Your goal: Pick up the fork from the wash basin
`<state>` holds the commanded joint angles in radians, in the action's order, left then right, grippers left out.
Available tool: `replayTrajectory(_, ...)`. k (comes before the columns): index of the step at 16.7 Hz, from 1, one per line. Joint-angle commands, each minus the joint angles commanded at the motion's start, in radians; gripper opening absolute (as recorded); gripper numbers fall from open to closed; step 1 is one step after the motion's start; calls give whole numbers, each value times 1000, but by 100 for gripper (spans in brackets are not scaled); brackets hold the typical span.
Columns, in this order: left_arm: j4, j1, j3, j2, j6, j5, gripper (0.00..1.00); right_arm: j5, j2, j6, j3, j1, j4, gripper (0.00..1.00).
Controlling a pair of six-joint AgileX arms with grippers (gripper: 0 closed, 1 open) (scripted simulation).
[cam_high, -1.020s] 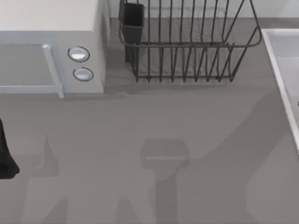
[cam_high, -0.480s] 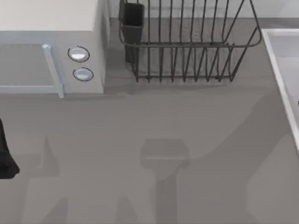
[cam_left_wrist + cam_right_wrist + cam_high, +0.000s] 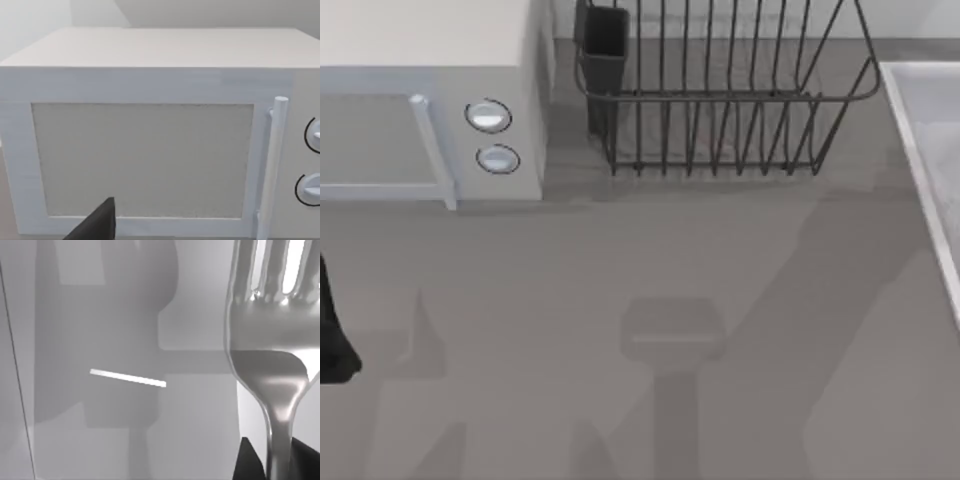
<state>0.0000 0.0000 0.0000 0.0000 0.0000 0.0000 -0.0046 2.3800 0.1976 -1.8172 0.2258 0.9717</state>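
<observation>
Item: shiny silver four-tined metal fork [image 3: 272, 355], seen in the right wrist view. Its slim handle runs down between two dark finger tips of the right gripper [image 3: 274, 460], whose jaws stand narrowed onto the handle and appear to have hold of it; tines point away from the wrist. It hangs over a pale grey surface, by my judgement the floor of the wash basin.

Landmark: pale grey-white recessed wash basin with raised light rim [image 3: 920, 170], at the right edge of the grey table [image 3: 650, 260].

Handling note: the lift looks under way. Raise straight up, grip firm, since a slim polished handle can swivel or slide between flat pads.

Clearances: rim of the basin is the edge to clear. Left of the basin stands a dark wire dish rack [image 3: 720, 100]; further left a white microwave oven [image 3: 430, 110]. Open table lies in front of both.

Left gripper [image 3: 95, 227]: parked far left of the basin, facing the microwave; its jaws' state cannot be told.
</observation>
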Motion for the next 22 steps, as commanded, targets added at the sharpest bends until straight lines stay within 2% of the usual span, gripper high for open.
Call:
replayTrajectory(5,0,0,0,0,0,0,100,-1,-101,1,-125,0,221,0)
replayTrajectory(13,0,0,0,0,0,0,100,-1,-107,-36,-154,-37,259,0)
replayTrajectory(16,0,0,0,0,0,0,100,1,-108,-164,-208,-165,329,0)
replayTrajectory(22,0,0,0,0,0,0,100,5,-140,-581,-333,-589,509,0)
